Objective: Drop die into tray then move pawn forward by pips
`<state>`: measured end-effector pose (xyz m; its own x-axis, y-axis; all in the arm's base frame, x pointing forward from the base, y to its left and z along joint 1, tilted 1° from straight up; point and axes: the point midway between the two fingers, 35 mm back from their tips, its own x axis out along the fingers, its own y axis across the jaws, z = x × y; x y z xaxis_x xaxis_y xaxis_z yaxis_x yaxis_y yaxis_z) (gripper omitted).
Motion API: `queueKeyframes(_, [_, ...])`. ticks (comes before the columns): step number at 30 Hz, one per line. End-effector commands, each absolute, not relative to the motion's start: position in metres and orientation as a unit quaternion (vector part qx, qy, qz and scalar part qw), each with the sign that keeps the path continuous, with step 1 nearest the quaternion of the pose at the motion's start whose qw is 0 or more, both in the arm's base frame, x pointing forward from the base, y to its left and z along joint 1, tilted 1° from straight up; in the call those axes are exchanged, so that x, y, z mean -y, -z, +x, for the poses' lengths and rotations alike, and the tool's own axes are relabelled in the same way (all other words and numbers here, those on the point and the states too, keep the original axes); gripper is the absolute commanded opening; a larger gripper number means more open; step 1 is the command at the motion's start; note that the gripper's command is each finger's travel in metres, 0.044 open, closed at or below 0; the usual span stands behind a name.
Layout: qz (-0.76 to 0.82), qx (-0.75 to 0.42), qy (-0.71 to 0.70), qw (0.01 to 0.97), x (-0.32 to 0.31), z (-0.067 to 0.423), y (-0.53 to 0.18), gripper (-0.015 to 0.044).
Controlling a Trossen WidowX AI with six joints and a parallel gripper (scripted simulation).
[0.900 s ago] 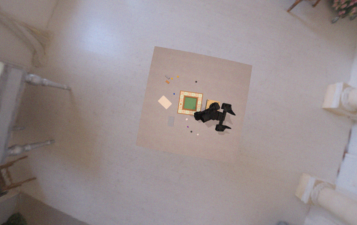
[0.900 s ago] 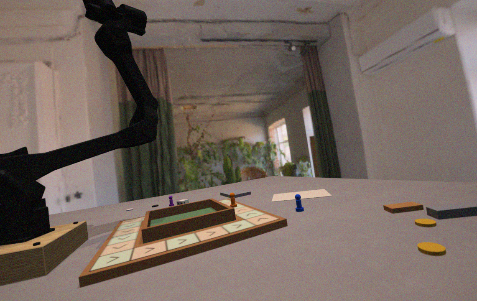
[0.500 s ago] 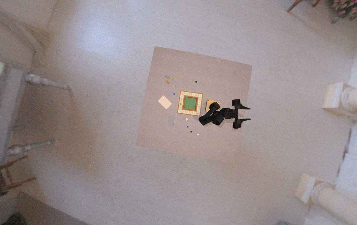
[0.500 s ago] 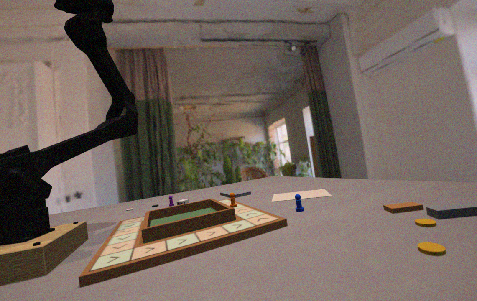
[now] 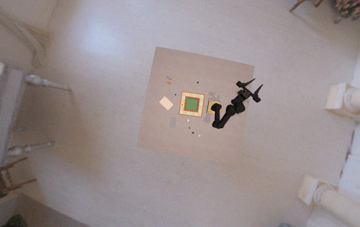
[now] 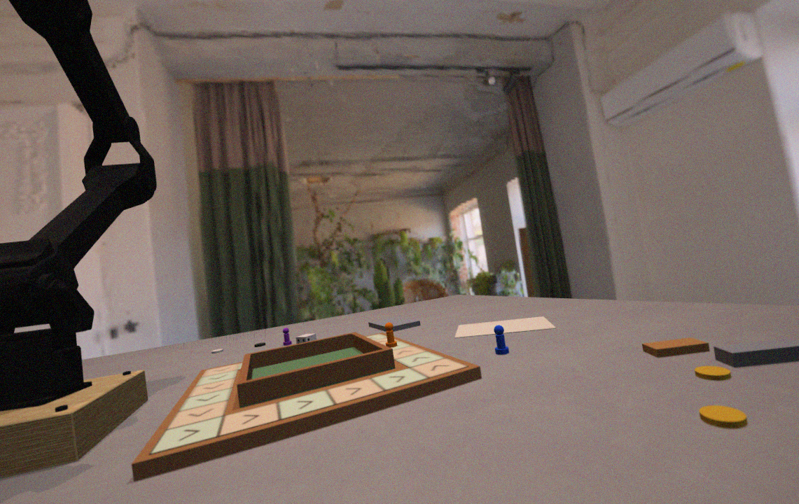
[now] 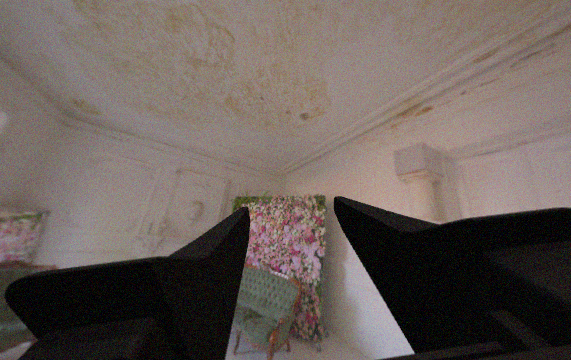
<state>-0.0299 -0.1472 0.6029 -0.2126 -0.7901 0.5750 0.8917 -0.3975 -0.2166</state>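
Exterior view: dice tray [image 6: 317, 374], green floor, no die inside.

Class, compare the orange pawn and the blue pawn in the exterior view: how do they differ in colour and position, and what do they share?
Colour: the orange pawn is orange, the blue pawn blue. Position: the orange pawn stands on the board, on a square at its far side behind the dice tray; the blue pawn stands off the board on the table, to its right. Both stand upright and have the same round-headed shape.

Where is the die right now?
In the exterior view the die sits on the table behind the board, just right of the purple pawn.
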Motion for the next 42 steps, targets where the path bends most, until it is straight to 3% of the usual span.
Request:
queueKeyframes(1, [-0.272, 0.052, 0.727, 0.629, 0.195, 0.005, -0.577, 0.0275])
queueKeyframes(11, [-0.184, -0.034, 0.564, 0.804, 0.253, 0.131, -0.504, 0.0275])
queueKeyframes(21, [-0.145, -0.126, 0.386, 0.902, 0.223, 0.252, -0.427, 0.0275])
queueKeyframes(33, [-0.107, -0.255, 0.157, 0.948, 0.107, 0.359, -0.326, 0.0275])
queueKeyframes(42, [-0.119, -0.387, -0.025, 0.914, -0.018, 0.384, -0.234, 0.0275])
